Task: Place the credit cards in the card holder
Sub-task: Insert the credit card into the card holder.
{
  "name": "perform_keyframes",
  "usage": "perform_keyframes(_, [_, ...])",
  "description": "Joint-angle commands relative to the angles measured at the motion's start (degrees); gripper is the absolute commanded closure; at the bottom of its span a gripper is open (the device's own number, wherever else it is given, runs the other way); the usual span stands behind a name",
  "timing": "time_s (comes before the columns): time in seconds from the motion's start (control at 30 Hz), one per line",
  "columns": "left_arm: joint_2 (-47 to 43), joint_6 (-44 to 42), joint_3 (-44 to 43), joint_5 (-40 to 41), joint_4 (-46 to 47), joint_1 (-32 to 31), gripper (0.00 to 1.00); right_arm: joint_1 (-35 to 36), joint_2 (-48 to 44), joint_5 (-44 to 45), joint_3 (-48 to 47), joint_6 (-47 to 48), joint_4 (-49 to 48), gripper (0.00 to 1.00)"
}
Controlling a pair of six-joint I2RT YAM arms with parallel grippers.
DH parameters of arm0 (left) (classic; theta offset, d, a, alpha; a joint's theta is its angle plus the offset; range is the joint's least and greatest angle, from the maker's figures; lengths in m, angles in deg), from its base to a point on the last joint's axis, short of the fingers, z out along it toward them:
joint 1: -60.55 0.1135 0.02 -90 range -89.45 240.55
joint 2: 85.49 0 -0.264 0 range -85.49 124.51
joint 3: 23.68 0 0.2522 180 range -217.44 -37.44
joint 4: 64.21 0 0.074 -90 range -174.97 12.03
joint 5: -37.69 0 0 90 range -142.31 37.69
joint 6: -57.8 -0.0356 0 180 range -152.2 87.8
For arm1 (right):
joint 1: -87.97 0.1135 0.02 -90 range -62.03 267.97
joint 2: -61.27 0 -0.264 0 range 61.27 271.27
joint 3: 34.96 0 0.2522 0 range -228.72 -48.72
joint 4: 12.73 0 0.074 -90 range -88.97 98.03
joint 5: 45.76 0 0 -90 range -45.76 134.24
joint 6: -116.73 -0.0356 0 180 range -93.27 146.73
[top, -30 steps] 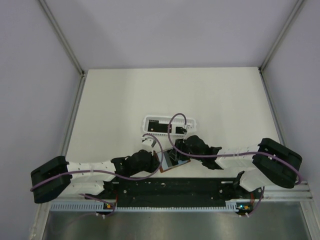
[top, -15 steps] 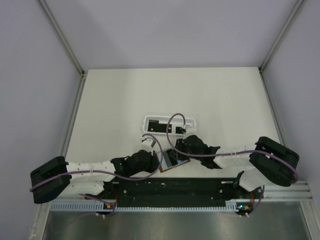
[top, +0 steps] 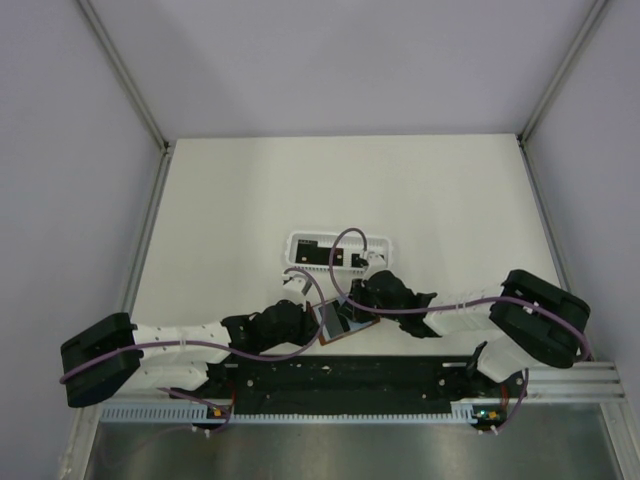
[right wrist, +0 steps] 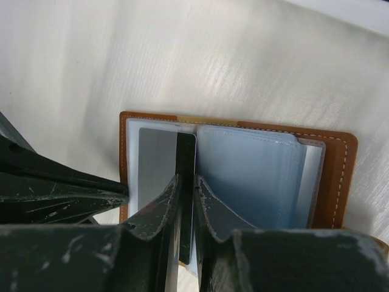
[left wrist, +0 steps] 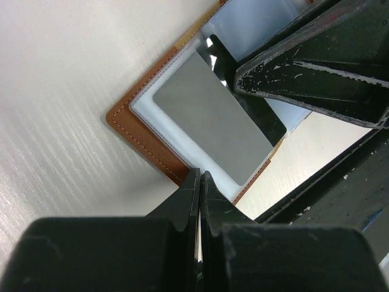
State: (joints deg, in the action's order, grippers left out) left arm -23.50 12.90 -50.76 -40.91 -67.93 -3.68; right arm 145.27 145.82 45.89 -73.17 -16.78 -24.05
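We see both arms folded low and reaching inward, meeting over the card holder (top: 338, 324), which lies open near the table's (top: 220, 200) front edge. The left gripper (left wrist: 199, 177) has its fingers pressed together at the holder's brown edge; whether they pinch it we cannot tell. The right gripper (right wrist: 185, 182) is nipped onto a credit card (left wrist: 213, 118) lying partly in the clear pocket, one end hidden under the fingers. Dark cards (top: 318, 252) in the white basket (top: 300, 240) are too small to count. Since a second ago the right elbow has slid leftward
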Motion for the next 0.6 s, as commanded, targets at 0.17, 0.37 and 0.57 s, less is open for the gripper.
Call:
perform_keyframes(0.17, [0.8,-0.9,0.8,0.5,-3.3,0.1,1.0,2.3,2.8,-3.3,-1.2,-1.1,-1.8,0.88])
perform_keyframes(0.37, [0.6,-0.9,0.9,0.6,-3.3,0.0,1.0,2.9,3.7,-4.3,-2.0,-1.2,-2.4,0.82])
perform_keyframes(0.57, [0.4,-0.7,0.9,0.7,-3.3,0.1,1.0,2.9,3.3,-5.6,-1.7,-1.3,-4.3,0.78])
